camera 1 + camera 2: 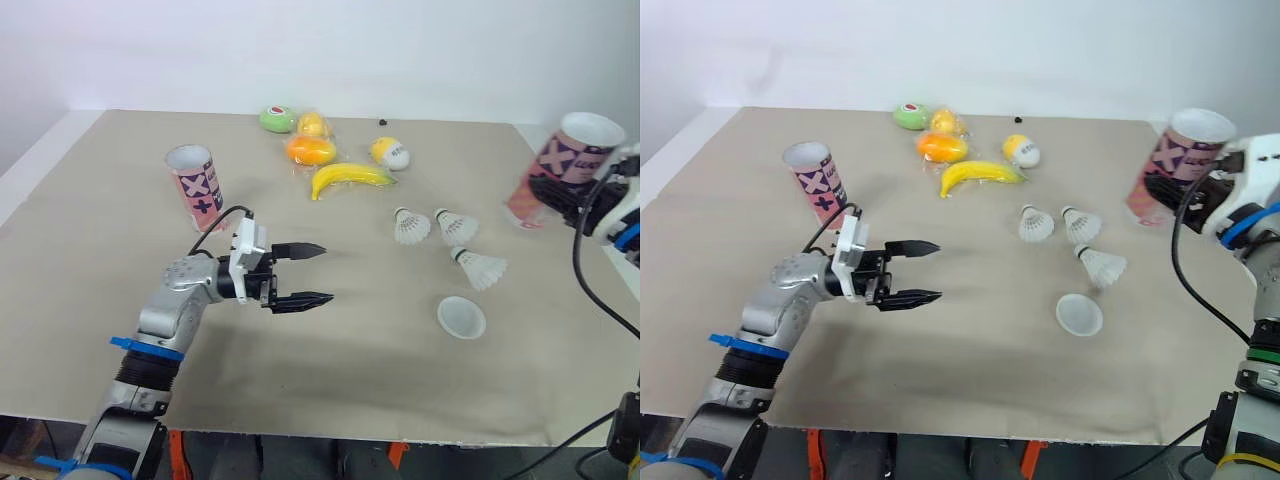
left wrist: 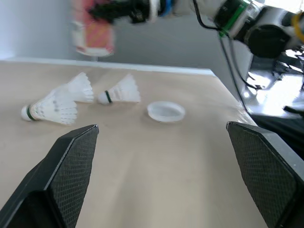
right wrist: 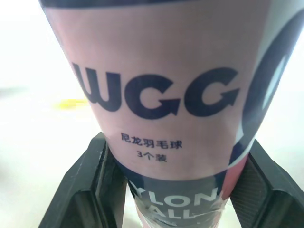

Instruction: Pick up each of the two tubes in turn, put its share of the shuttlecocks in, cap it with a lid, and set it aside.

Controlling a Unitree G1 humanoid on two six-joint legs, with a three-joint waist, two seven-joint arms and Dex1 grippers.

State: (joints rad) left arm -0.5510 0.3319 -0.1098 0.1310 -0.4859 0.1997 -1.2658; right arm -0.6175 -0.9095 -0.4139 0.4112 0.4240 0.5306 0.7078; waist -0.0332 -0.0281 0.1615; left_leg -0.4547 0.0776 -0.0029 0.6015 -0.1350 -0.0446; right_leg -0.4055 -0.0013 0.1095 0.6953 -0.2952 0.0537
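Three shuttlecocks (image 1: 456,226) sit out in front of the left claw (image 1: 326,273) in the head cam. Its fingers are wide apart, the lid (image 1: 461,317) is nearby, and imo the left arm's nearer. The right claw (image 1: 556,196) is clamped on a tilted tube (image 1: 570,150). The 2nd tube (image 1: 194,185) stands upright behind the left claw, on a beige surface (image 1: 350,400) w/ a white wall bhd.

Left wrist cam: shuttlecocks lie on their sides, straight ahead.

Right wrist cam: tube squeezed btw both fingers.

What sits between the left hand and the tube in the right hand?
Three shuttlecocks lie between the left hand and the held tube, seen in the left eye view; the white lid lies there too, just nearer the front.
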